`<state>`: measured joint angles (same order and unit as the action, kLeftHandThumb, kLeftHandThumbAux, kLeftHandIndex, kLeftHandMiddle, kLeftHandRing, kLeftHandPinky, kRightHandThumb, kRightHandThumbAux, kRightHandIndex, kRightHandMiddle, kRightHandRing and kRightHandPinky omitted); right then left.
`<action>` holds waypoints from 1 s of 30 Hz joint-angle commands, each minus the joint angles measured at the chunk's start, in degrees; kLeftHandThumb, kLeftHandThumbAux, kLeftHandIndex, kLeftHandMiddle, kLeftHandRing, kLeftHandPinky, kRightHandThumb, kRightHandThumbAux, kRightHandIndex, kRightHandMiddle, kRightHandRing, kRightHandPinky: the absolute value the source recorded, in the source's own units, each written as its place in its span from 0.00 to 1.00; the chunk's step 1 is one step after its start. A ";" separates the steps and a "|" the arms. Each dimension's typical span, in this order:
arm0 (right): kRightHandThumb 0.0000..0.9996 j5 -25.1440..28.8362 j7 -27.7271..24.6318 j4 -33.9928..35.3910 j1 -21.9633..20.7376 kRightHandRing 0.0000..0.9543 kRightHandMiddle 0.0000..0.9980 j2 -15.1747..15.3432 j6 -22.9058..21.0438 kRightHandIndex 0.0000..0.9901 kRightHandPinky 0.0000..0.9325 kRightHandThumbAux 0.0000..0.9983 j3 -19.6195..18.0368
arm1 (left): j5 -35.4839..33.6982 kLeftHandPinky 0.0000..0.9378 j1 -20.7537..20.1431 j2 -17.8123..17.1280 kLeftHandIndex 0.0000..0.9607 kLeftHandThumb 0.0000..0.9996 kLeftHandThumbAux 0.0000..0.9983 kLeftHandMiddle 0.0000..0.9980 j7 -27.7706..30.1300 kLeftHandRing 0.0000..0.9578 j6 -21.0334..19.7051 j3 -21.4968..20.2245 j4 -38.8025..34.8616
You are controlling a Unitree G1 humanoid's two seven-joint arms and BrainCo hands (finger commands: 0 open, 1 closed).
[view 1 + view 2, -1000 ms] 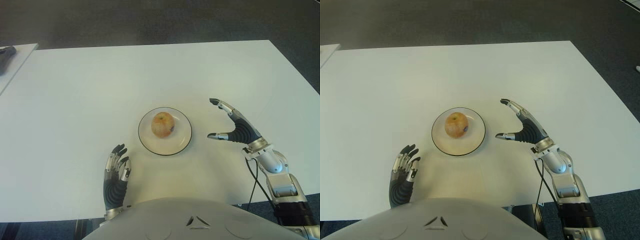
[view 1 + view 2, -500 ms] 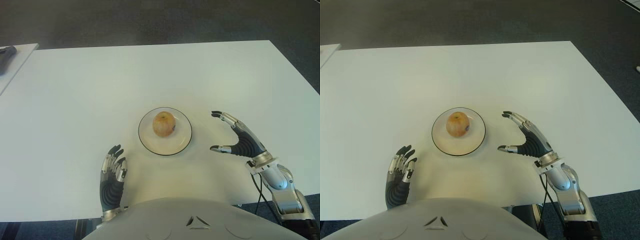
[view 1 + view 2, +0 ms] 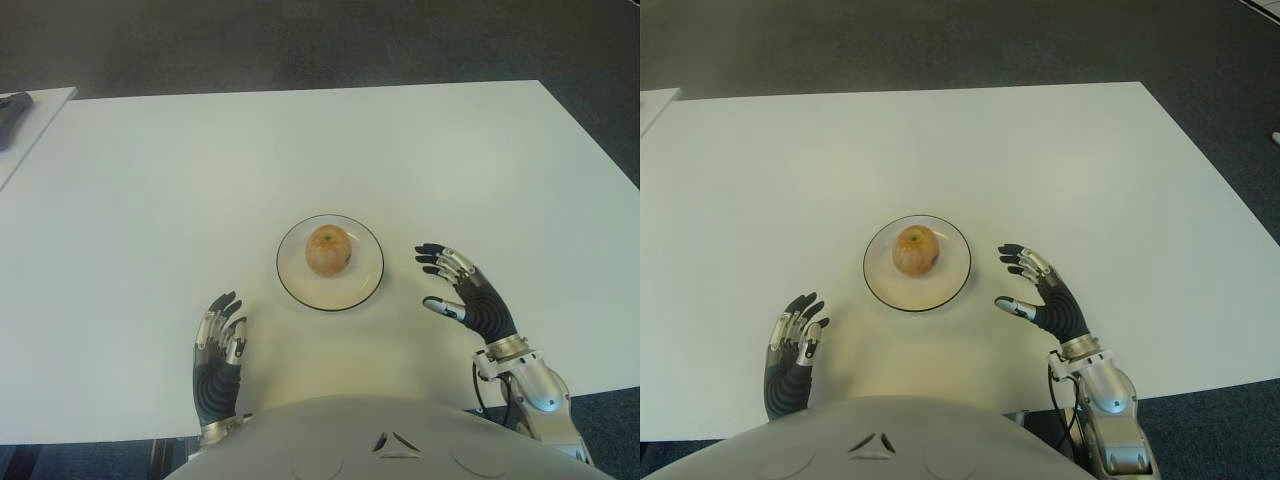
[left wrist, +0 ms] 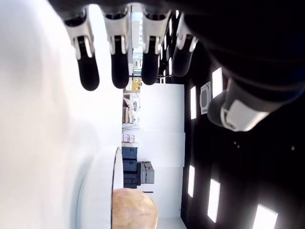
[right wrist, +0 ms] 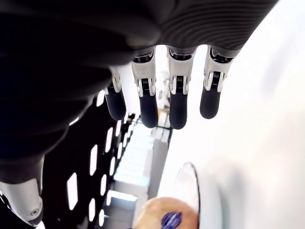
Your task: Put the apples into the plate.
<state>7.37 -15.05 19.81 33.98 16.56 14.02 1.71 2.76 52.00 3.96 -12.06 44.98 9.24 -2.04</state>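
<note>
Apple (image 3: pixel 328 248) sits in the plate (image 3: pixel 366 283), mid-table (image 3: pixel 150 200). Right hand (image 3: pixel 462 295) just right of the plate, fingers spread, empty; nearer of the two. Left hand (image 3: pixel 217 345) near-left of the plate, fingers relaxed, empty. Placement looks done.

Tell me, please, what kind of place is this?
Probably an office or lab room: a large white table on dark carpet, and ceiling light panels showing in the left wrist view. An apple sits on a plate.
</note>
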 commanded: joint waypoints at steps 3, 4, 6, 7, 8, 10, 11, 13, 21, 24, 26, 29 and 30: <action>0.56 3.08 0.03 1.14 3.32 0.23 0.22 -3.16 -2.85 0.15 0.26 0.65 1.32 | 0.22 0.26 0.57 -0.29 0.18 0.19 0.48 0.18 1.24 0.21 -0.61 -0.61 -0.33; 0.55 3.22 -0.04 1.09 3.38 0.24 0.23 -3.42 -2.81 0.15 0.27 0.65 1.39 | 0.16 0.27 0.58 -0.29 0.18 0.19 0.48 0.18 1.27 0.21 -0.63 -0.62 -0.34; 0.55 3.37 -0.09 0.64 3.38 0.25 0.23 -4.03 -2.45 0.14 0.28 0.65 1.70 | 0.20 0.27 0.61 -0.15 0.18 0.19 0.48 0.18 1.24 0.22 -0.70 -0.67 -0.34; 0.54 3.36 -0.04 0.39 3.33 0.25 0.23 -4.33 -2.34 0.14 0.28 0.65 1.85 | 0.30 0.27 0.61 -0.02 0.18 0.19 0.48 0.19 1.21 0.22 -0.70 -0.69 -0.28; 0.54 3.24 0.12 0.07 3.21 0.25 0.23 -4.72 -2.29 0.14 0.28 0.65 2.07 | 0.28 0.27 0.59 0.01 0.18 0.19 0.48 0.19 1.29 0.22 -0.72 -0.69 -0.25; 0.53 3.05 0.27 -0.22 3.10 0.25 0.23 -5.17 -2.28 0.14 0.28 0.66 2.28 | 0.22 0.27 0.59 0.02 0.18 0.19 0.49 0.19 1.45 0.22 -0.72 -0.70 -0.22; 0.53 2.95 0.39 -0.38 3.05 0.25 0.23 -5.42 -2.35 0.14 0.28 0.66 2.37 | 0.10 0.27 0.54 -0.09 0.18 0.19 0.49 0.19 1.64 0.22 -0.60 -0.67 -0.16; 0.52 2.82 0.58 -0.65 2.96 0.26 0.23 -5.88 -2.48 0.14 0.28 0.66 2.48 | -0.07 0.26 0.45 -0.27 0.18 0.19 0.49 0.18 1.93 0.21 -0.36 -0.64 -0.06; 0.54 2.13 3.23 -3.58 1.83 0.26 0.25 -9.39 -2.48 0.16 0.28 0.68 3.16 | -0.40 0.27 0.49 -0.43 0.17 0.18 0.49 0.18 2.98 0.21 0.40 -0.81 0.02; 0.55 1.84 4.23 -4.14 1.82 0.27 0.25 -10.48 -2.38 0.16 0.28 0.68 3.33 | -0.32 0.26 0.52 -0.52 0.17 0.17 0.48 0.17 3.24 0.21 0.54 -0.93 0.12; 0.55 1.48 5.06 -4.48 1.99 0.27 0.26 -11.39 -2.24 0.17 0.28 0.68 3.59 | -0.23 0.26 0.46 -0.68 0.17 0.17 0.48 0.17 3.40 0.21 0.64 -1.13 0.33; 0.56 0.91 5.90 -4.80 2.53 0.28 0.27 -12.40 -1.92 0.18 0.30 0.68 4.11 | -0.24 0.25 0.27 -0.88 0.16 0.16 0.48 0.17 3.65 0.20 0.87 -1.50 0.82; 0.56 0.67 6.15 -5.07 2.71 0.28 0.27 -12.72 -1.73 0.18 0.30 0.68 4.34 | -0.31 0.25 0.32 -0.90 0.16 0.16 0.48 0.17 3.73 0.20 0.88 -1.57 0.86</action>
<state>8.87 -9.83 15.91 35.69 5.11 12.38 5.59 2.60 52.34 3.29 -9.40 45.66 7.85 -2.06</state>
